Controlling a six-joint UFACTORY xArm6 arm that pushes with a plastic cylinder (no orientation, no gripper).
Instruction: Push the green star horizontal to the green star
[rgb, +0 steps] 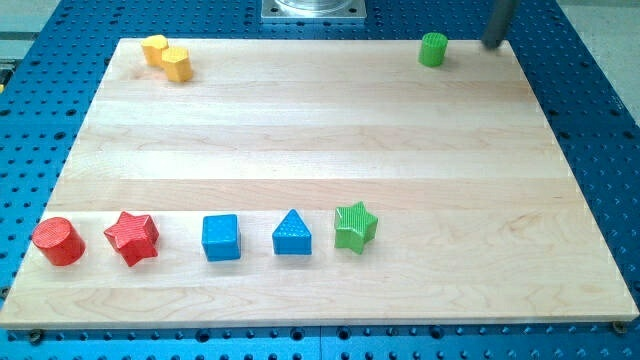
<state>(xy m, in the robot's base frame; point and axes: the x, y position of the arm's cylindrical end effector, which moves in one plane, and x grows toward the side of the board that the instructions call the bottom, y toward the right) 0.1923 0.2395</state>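
Observation:
The green star (355, 226) lies near the view's bottom, right of centre, at the right end of a row of blocks. A green cylinder (433, 49) stands near the view's top right. My tip (494, 44) is at the top right edge of the board, just right of the green cylinder and apart from it. It is far from the green star.
Left of the green star in the same row lie a blue triangle (291, 234), a blue cube (221, 238), a red star (132, 238) and a red cylinder (58, 241). Two yellow blocks (167, 57) touch each other at the top left. The wooden board (320, 130) sits on a blue perforated table.

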